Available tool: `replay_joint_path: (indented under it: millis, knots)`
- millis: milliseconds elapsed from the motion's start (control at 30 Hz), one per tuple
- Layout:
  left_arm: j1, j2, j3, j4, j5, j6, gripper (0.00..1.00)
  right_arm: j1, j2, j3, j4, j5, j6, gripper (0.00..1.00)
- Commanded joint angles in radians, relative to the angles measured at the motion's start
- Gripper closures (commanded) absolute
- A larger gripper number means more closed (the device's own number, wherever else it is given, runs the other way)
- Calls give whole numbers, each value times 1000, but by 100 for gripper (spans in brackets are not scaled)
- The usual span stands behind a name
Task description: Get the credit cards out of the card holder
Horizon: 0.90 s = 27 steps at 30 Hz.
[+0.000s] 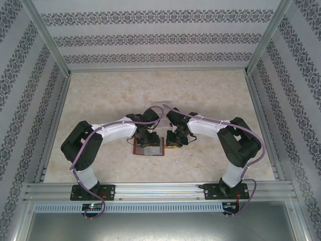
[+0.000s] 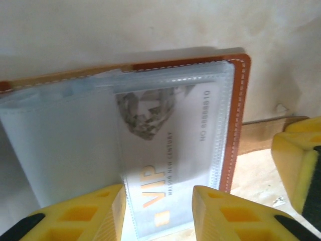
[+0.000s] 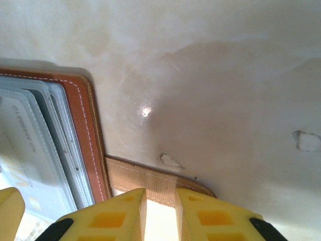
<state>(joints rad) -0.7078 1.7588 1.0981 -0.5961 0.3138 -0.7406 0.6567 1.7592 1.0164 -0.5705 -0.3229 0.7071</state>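
Note:
The brown leather card holder (image 1: 149, 148) lies open on the table, its clear-fronted pockets up. A pale credit card (image 2: 165, 150) printed "VIP" lies in a pocket, its near end inside the pocket too. My left gripper (image 2: 158, 211) hovers over that end, open, one yellow finger on each side of the print. My right gripper (image 3: 160, 211) has its fingertips down on the short strap tab (image 3: 150, 181), with a narrow gap between them and nothing pinched. In the top view the left (image 1: 148, 140) gripper is over the wallet and the right one beside it, over the strap.
The marble-patterned table (image 1: 150, 95) has a pale rectangular thing on it beyond the wallet. Patterned walls and metal rails (image 1: 65, 70) box in the workspace. A yellow finger of the right gripper (image 2: 296, 160) stands close beside the wallet's right edge.

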Motion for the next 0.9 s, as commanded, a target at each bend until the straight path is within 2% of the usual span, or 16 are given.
replay_joint_path:
  millis: [0, 200, 567, 700, 867]
  knots:
    - [-17, -5, 33, -113, -85, 20, 58, -5, 30, -3, -5, 5, -12, 75]
    - [-24, -29, 57, -182, -166, 31, 57, -5, 28, -3, -5, 4, -13, 75]
    - [-30, -67, 73, -232, -230, 33, 57, -5, 26, -2, -5, 2, -11, 75]
    - [-32, -74, 74, -232, -236, 30, 59, -4, 26, -2, -6, 2, -10, 75]
    - [-31, -88, 72, -234, -246, 29, 66, -5, 23, -2, -8, 3, -10, 75]
